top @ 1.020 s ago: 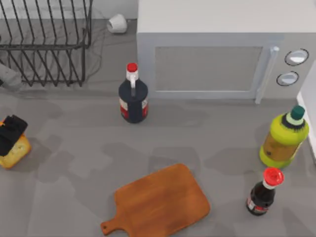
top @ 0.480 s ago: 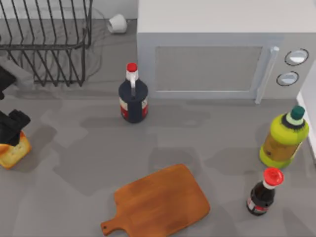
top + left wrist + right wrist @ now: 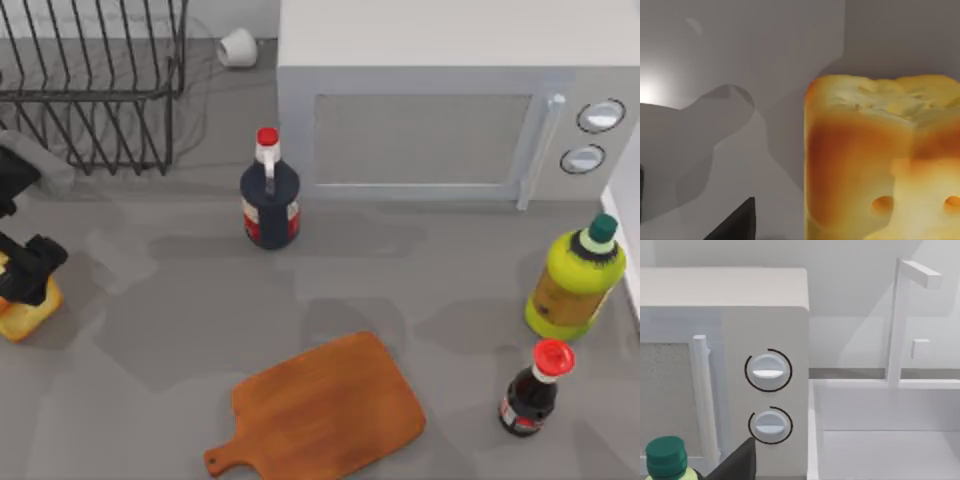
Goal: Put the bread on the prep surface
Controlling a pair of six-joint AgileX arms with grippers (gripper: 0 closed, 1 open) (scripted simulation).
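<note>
The bread (image 3: 22,312), a golden-crusted chunk, rests on the grey countertop at the far left edge of the top view. My left gripper (image 3: 30,275) hovers right over it and hides its upper part. The jaws stand open with nothing held. In the left wrist view the bread (image 3: 880,160) looms close, and one dark finger (image 3: 735,222) shows beside it, apart from the crust. The prep surface (image 3: 325,410), a reddish-brown wooden board with a short handle, lies at the front middle with nothing on it. In the right wrist view, one finger (image 3: 737,462) of my parked right arm points at the microwave's knobs.
A dark bottle with a red cap (image 3: 269,195) stands mid-table in front of the microwave (image 3: 440,110). A yellow-green bottle (image 3: 575,280) and a small dark bottle (image 3: 532,390) stand at the right. A wire dish rack (image 3: 95,85) sits at the back left.
More of my left arm has come into view at the left edge, and the gripper has shifted slightly over the bread. The bread and the board have not moved.
</note>
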